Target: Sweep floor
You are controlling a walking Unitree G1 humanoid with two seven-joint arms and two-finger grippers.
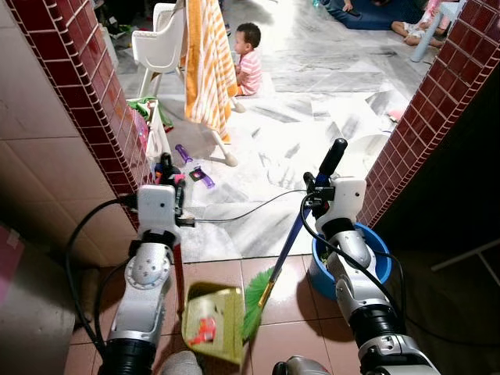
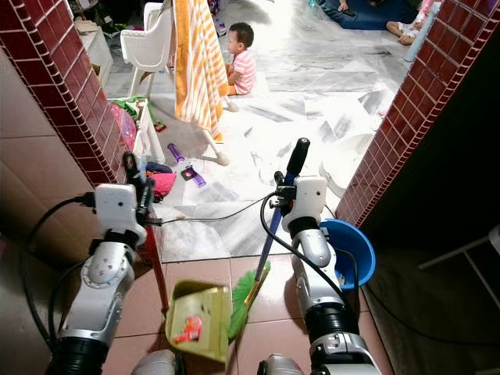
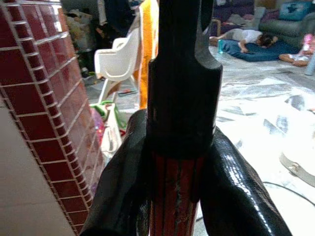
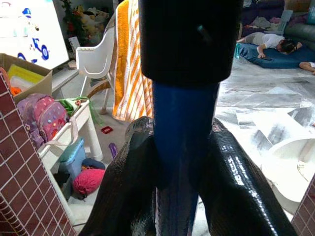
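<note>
- Broom [image 1: 285, 248]: your right gripper [image 4: 179, 162] clenches its blue handle, bristles beside the dustpan [image 1: 212, 320].
- Your left gripper [image 3: 177, 172] clenches the dustpan's red handle, steadying it to catch debris.

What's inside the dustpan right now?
The green dustpan holds a red and white scrap. The broom bristles rest beside its edge; I can't tell if finer dirt lies under the scrap.
</note>
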